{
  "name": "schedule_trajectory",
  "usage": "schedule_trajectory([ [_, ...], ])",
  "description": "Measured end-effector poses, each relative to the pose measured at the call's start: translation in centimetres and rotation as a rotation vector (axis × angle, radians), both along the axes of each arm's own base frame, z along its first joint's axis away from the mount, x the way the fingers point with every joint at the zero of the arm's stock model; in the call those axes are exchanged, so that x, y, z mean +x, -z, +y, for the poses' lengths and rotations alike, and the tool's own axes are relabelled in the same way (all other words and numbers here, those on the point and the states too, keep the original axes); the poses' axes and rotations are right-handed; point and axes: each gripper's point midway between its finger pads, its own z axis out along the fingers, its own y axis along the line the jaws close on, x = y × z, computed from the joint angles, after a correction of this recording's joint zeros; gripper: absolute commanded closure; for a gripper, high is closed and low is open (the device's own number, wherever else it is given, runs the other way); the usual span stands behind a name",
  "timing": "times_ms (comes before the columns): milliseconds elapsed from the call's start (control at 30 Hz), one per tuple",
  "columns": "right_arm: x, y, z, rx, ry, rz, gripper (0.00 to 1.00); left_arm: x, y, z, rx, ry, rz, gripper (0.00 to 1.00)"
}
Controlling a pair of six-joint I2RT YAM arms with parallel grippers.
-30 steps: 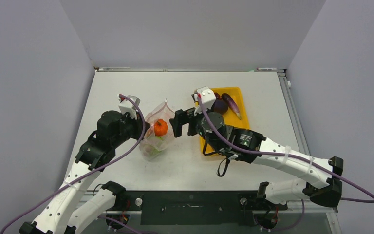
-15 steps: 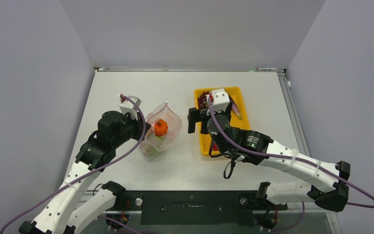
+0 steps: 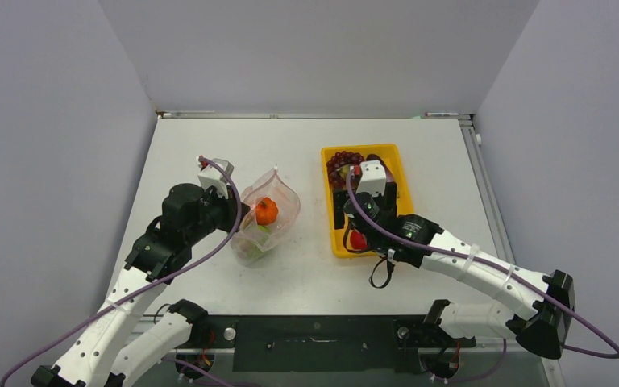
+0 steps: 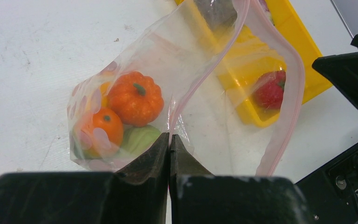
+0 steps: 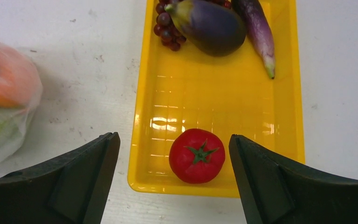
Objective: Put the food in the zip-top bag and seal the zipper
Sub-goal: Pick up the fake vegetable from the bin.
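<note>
Since a second ago the right gripper [image 3: 351,218] has swung away from the mouth of the zip-top bag [image 3: 267,219] and now hangs over the near end of the yellow tray [image 3: 392,155]; the left gripper [image 3: 240,213] and the bag have not shifted. From above, we see the bag lying on the table left of the tray, near it but not touching. An orange pumpkin [image 3: 266,210] shows inside, while the grape bunch [image 3: 342,159] sits at the tray's far end. The left wrist view tells us why the bag gapes: the left jaws are clamped on one lip of the mouth, lifting it so the opening faces the tray, and the pink zipper [image 4: 299,88] runs unjoined around that opening. The pumpkin, a small orange fruit [image 4: 105,128] and a green fruit [image 4: 140,140] already lie inside. In the right wrist view the fingers are spread wide and empty, bracketing the red tomato [image 5: 196,155] at the tray's near end, with two eggplants [image 5: 209,25] beyond. We judge the tomato to be the next pick, with sealing still far off.
</note>
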Motion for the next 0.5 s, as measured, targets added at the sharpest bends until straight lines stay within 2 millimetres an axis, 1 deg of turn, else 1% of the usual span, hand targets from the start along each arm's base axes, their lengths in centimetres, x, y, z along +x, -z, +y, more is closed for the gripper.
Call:
schedule_trajectory([
  [367, -1.0, 7.8, -2.4, -0.051, 0.043, 0.191, 0.1, 0.0, 0.0, 0.0, 0.0, 0.0, 0.0, 1.0],
  [500, -0.9, 9.7, -2.7, -0.057, 0.067, 0.241, 0.1, 0.0, 0.0, 0.0, 0.001, 0.0, 0.001, 1.0],
])
